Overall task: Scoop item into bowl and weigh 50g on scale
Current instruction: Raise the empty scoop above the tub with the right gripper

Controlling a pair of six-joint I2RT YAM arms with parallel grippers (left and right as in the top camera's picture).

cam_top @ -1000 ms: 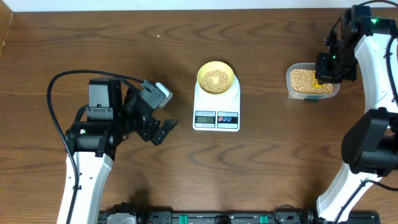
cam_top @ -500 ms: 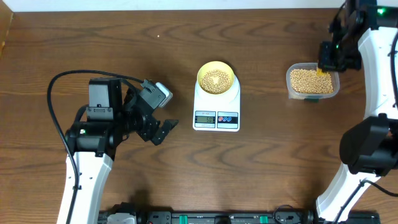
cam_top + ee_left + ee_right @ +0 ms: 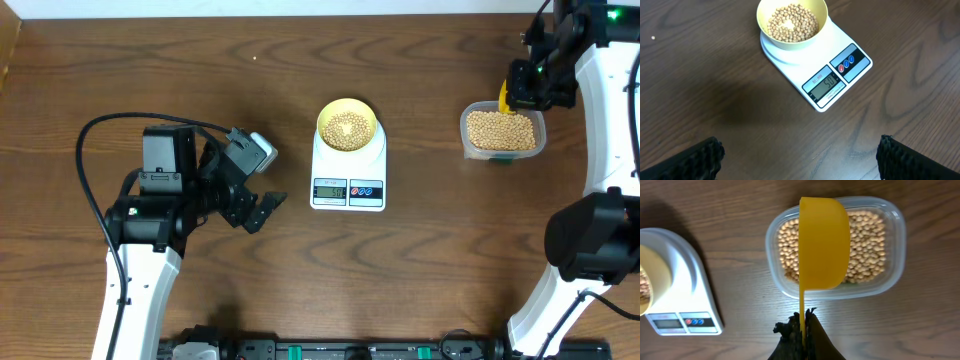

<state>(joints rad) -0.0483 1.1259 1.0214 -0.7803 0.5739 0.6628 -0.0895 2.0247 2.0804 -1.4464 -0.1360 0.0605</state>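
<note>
Pinching the thin handle of the yellow scoop [image 3: 824,245] in my right gripper [image 3: 801,326], jaws shut tight on it, I hold its cup above the clear tub [image 3: 895,280] of beans [image 3: 867,240], while my left gripper [image 3: 799,159] hangs wide and empty near the scale [image 3: 800,70]. The beans look small, hard, round and light, so I judge they roll and spill easily and are best taken by a level scoop, not fingers. More lie heaped in the pale-yellow bowl [image 3: 790,45] on the scale, whose display seems near target.
</note>
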